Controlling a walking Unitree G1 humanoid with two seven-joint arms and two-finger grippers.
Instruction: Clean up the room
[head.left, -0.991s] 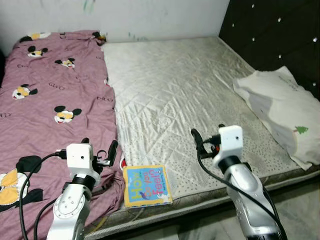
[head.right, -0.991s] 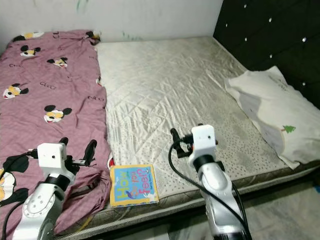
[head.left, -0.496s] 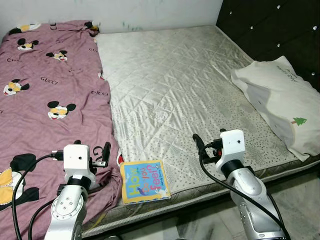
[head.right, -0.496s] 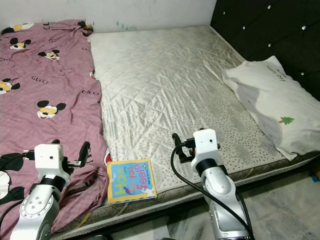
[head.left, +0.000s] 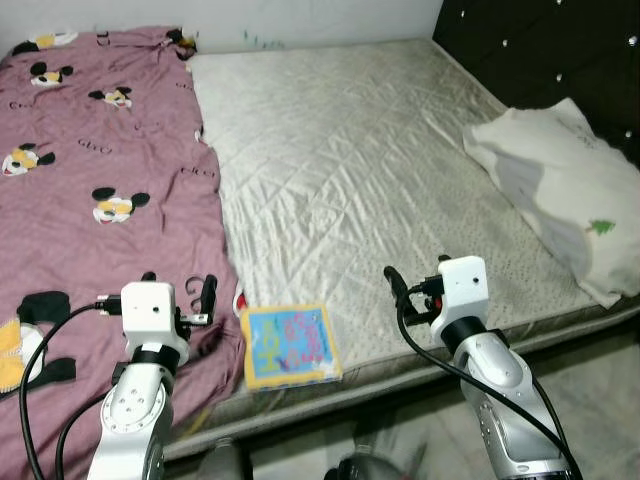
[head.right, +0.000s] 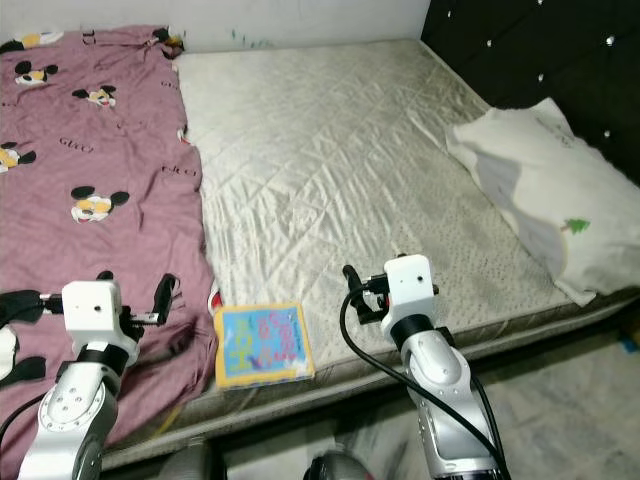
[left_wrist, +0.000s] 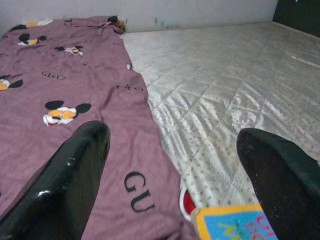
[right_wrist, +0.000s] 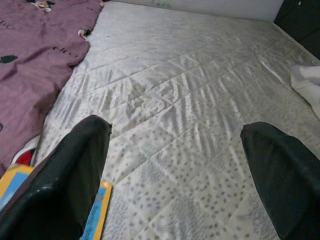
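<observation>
A square book (head.left: 290, 345) with yellow border and blue cover was seen flat at the near edge of the bed (head.left: 350, 170), just beside the purple sheet (head.left: 90, 200). Large multicoloured letters covered it; they could not be read with certainty. The sheet carried cartoon mouse prints and "GUCCI"-style lettering. A white pillow (head.left: 560, 200) with a small green tree mark lay by the dark headboard (head.left: 540, 50). The quilted mattress middle lay bare. The left gripper (head.left: 178, 295) was held over the sheet hem, jaws spread wide; the right gripper (head.left: 418, 280) over the mattress edge, jaws likewise wide. Nothing was held by either.
</observation>
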